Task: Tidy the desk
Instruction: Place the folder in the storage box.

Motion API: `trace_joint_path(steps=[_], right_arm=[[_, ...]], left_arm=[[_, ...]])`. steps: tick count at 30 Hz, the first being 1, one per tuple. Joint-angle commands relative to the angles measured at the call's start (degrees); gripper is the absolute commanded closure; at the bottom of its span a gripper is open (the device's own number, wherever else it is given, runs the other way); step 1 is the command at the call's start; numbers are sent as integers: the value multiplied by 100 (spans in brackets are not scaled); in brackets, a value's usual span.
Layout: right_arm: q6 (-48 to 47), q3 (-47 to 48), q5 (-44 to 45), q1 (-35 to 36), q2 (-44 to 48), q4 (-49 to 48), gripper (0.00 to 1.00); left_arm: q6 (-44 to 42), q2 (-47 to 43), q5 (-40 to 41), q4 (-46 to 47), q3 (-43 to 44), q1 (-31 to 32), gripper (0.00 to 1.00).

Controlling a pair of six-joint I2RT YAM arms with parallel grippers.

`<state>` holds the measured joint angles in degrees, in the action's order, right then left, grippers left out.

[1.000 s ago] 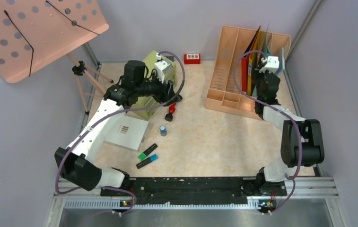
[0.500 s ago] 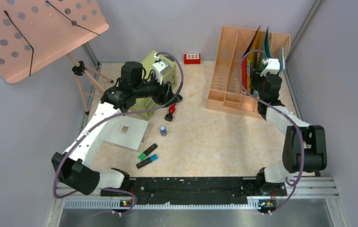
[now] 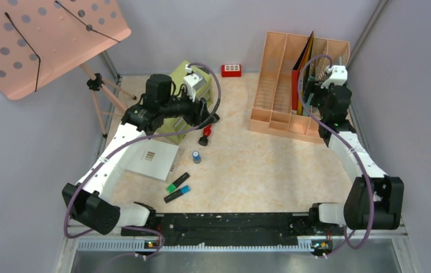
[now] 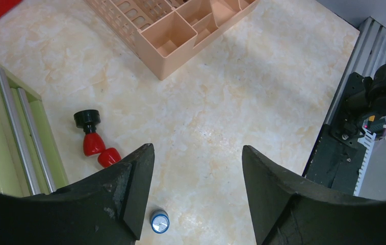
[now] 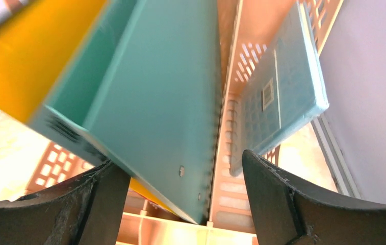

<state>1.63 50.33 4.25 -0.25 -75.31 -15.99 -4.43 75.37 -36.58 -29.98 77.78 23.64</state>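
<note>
Wide view first: the surface (image 3: 247,165) fills the cell between the grey walls, with the peach perforated board (image 3: 42,40) leaning over its far-left corner. At the far right sits the peach rack (image 3: 273,85), and that is where the action is. The right gripper (image 5: 179,168) is up at the rack's tall slots, fingers spread wide, with the teal folder (image 5: 155,102) standing on edge ahead of them beside the yellow folder (image 5: 32,56) and a pale blue pad (image 5: 282,97) leaning in the next slot. Nothing is pinched, so the filing step looks done on that side. Over on the left, the green drawer cabinet (image 3: 180,74) has the left gripper (image 4: 197,150) hovering beside it, fingers apart and empty, looking down at the loose items. There is plenty left out: a white box or binder, a green highlighter (image 3: 177,182) and a blue highlighter (image 3: 177,194) near the front, the red stamp (image 4: 95,140) lying on its side, the little blue-capped cylinder (image 4: 159,222) standing just below the fingers, and a red box (image 3: 231,70) at the back wall. The next move likely calls for the right arm to back straight out without tipping the folders, and the left to drop onto one small piece.
</note>
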Motion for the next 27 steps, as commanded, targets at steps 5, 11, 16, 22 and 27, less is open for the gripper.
trace_joint_path(steps=[5, 11, 16, 22, 27], right_arm=[[207, 1156, -561, -25, 780, 826, 22], [289, 2235, -1110, -19, 617, 1456, 23], [291, 2641, -1532, -14, 518, 1590, 23], [175, 2569, -2292, 173, 679, 1673, 20], [16, 2635, -2836, 418, 734, 1940, 17]], left_arm=[[29, -208, -55, 260, -8, -26, 31], [270, -311, 568, 347, 12, -26, 29], [210, -505, 1442, 267, 46, -26, 27], [-37, -733, 2521, -7, 113, -98, 10], [-131, -981, 2958, -218, 92, -223, 6]])
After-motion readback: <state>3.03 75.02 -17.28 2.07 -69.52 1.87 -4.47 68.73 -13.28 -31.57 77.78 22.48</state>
